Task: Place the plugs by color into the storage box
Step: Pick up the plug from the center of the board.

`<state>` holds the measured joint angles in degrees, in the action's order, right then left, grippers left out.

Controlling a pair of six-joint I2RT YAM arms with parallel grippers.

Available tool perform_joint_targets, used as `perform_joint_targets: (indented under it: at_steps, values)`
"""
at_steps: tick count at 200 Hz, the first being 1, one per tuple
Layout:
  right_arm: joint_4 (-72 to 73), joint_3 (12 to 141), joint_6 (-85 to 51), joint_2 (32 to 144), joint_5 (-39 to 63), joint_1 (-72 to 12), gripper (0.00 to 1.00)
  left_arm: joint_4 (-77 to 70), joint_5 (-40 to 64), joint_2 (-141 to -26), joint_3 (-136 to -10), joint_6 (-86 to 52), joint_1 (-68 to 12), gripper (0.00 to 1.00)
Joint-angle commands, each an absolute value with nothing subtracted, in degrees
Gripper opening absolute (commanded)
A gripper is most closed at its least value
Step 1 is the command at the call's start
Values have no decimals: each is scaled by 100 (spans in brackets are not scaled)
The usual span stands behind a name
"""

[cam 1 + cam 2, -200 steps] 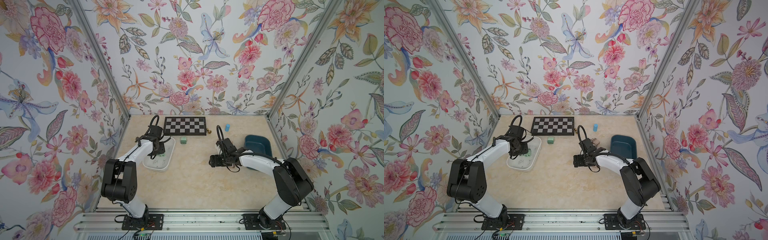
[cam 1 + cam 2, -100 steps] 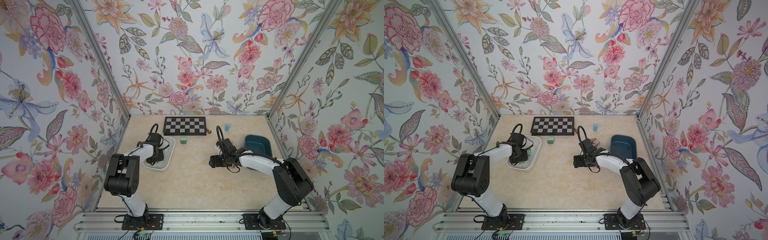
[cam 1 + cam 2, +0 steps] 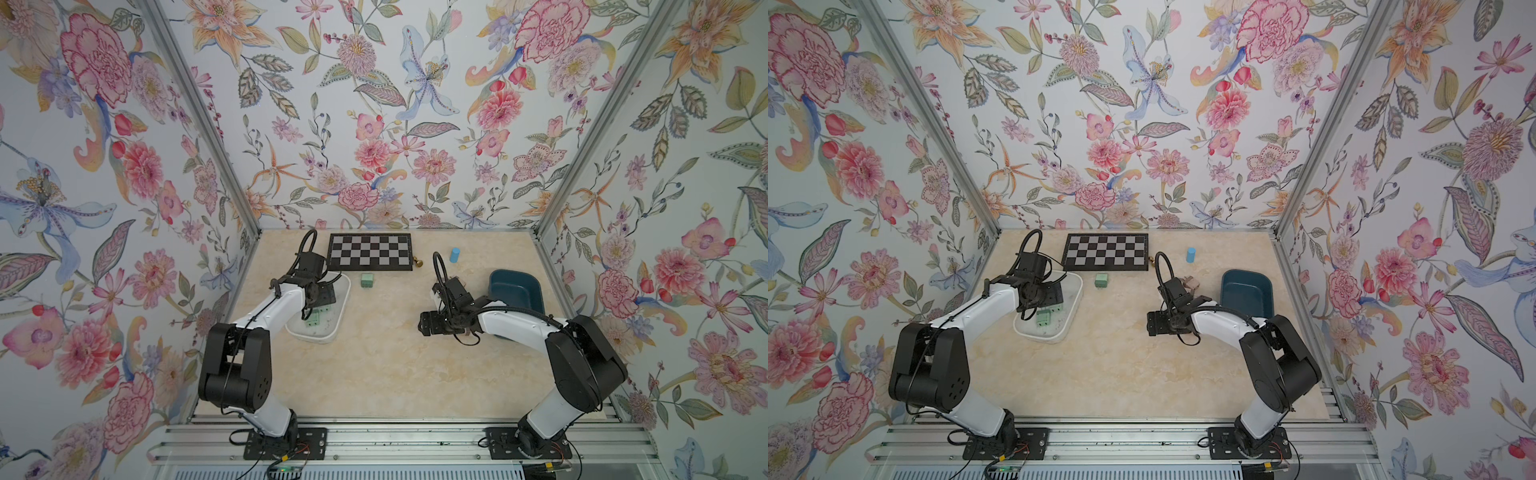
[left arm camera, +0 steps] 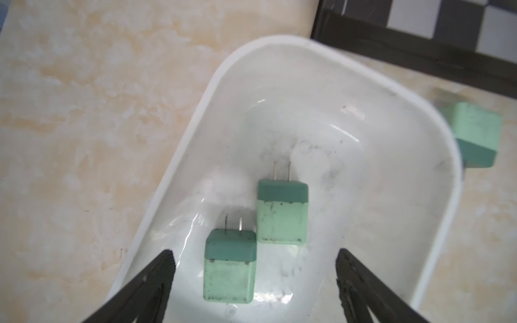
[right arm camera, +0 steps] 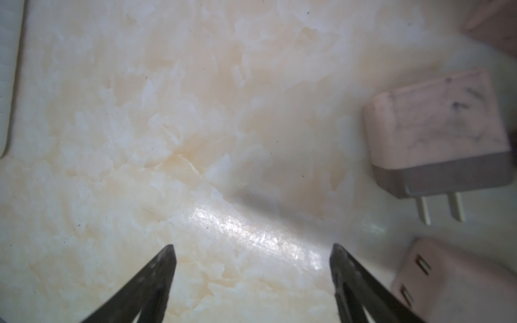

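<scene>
A: Left tool (image 4: 254,251)?
B: Wide open and empty, over the white box (image 4: 307,84). Two green plugs (image 4: 282,212) lay inside it. The third green plug (image 4: 475,137) sat on the bench just outside.
A: Right tool (image 5: 252,246)?
B: Open too, gripping nothing, over bare bench (image 5: 167,112). Pink plugs (image 5: 436,125) lay just beside it.

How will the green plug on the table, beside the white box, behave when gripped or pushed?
The green plug is a cube with flat faces, so pushed it should slide, not roll. It looks like rigid plastic, probably light. Its smooth sides might slip in a loose grip.
</scene>
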<state>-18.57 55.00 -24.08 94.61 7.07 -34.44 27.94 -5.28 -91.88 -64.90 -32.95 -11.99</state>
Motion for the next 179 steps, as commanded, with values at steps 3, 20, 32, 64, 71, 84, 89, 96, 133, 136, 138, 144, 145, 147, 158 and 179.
perform_joint_targets:
  at_steps: [3, 20, 32, 64, 71, 84, 89, 96, 133, 136, 138, 144, 145, 147, 158, 179]
  values:
    - [-1881, 5485, -2444, 9409, 702, -3421, 88, 2977, -661, -9316, -7355, -3481, -1739, 94]
    - [-1881, 5502, -2433, 9438, 712, -3415, 88, 3119, -610, -9880, -8113, -3510, -2111, 99]
    - [-1881, 5498, -2432, 9435, 720, -3410, 88, 3146, -428, -10346, -8562, -3510, -2270, 100]
    - [-1881, 5418, -2431, 9323, 723, -3401, 88, 3153, -224, -11418, -9508, -3483, -2509, 99]
    - [-1884, 5389, -2432, 9287, 726, -3386, 88, 3153, -186, -11641, -9656, -3482, -2523, 99]
    - [-1886, 5342, -2418, 9241, 731, -3367, 88, 3219, -183, -11976, -9888, -3486, -2524, 98]
    - [-1881, 5323, -2413, 9225, 738, -3366, 88, 3251, -197, -12093, -9964, -3491, -2523, 98]
    - [-1881, 5312, -2408, 9212, 738, -3357, 88, 3269, -210, -12244, -10050, -3489, -2522, 98]
    - [-1882, 5216, -2388, 9185, 750, -3314, 88, 3232, -207, -12794, -10265, -3497, -2526, 94]
    - [-1881, 5212, -2383, 9185, 751, -3313, 88, 3215, -203, -12832, -10261, -3498, -2523, 94]
    - [-1881, 5205, -2382, 9185, 752, -3307, 88, 3208, -196, -12850, -10269, -3498, -2523, 94]
    - [-1883, 5195, -2385, 9185, 749, -3310, 88, 3181, -177, -12907, -10266, -3514, -2522, 93]
    - [-1882, 5190, -2379, 9185, 748, -3307, 88, 3173, -176, -12918, -10270, -3515, -2522, 93]
    - [-1881, 5187, -2374, 9185, 754, -3305, 88, 3160, -163, -12937, -10269, -3520, -2520, 92]
    - [-1886, 5166, -2377, 9180, 753, -3301, 88, 3102, -120, -13026, -10256, -3549, -2523, 89]
    - [-1881, 5128, -2369, 9150, 746, -3288, 88, 2958, -113, -13139, -10203, -3586, -2523, 85]
